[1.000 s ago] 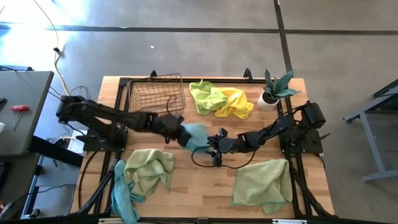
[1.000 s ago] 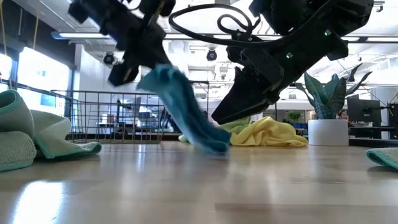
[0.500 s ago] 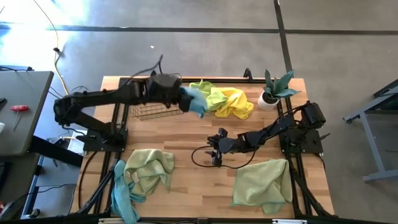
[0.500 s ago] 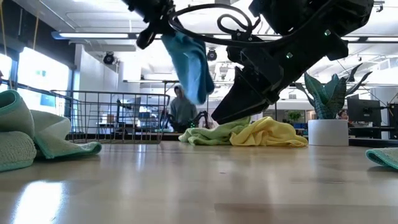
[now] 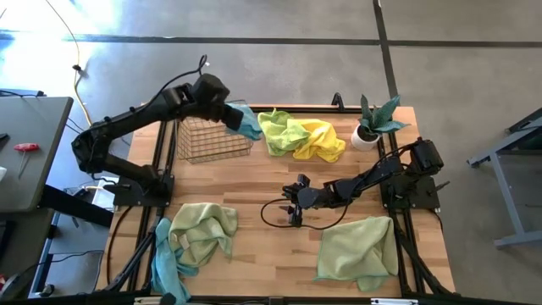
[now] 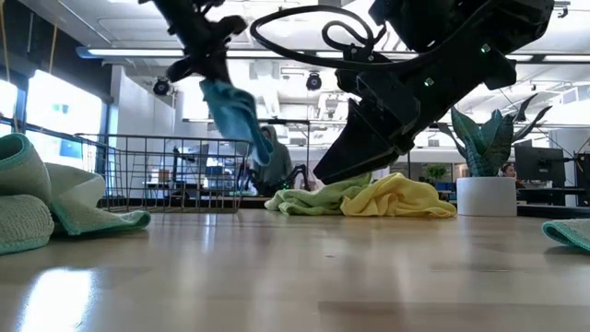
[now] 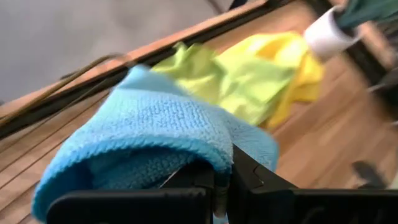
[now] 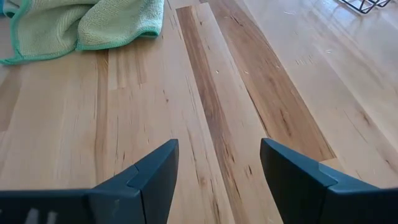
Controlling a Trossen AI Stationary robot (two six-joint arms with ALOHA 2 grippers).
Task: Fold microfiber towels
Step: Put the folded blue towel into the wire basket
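Above the square wire basket: my left gripper, clamped on a soft, looped light-blue microfiber towel, bunched and hanging. Beside: crumpled lime-green towel, yellow towel. Mid-table: my right gripper, fingers spread, empty.

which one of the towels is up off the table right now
The light blue towel. It hangs from the shut left gripper above the wire basket, while the lime, yellow and sage towels all lie on the table.

Robotics lab, concrete floor, workbench
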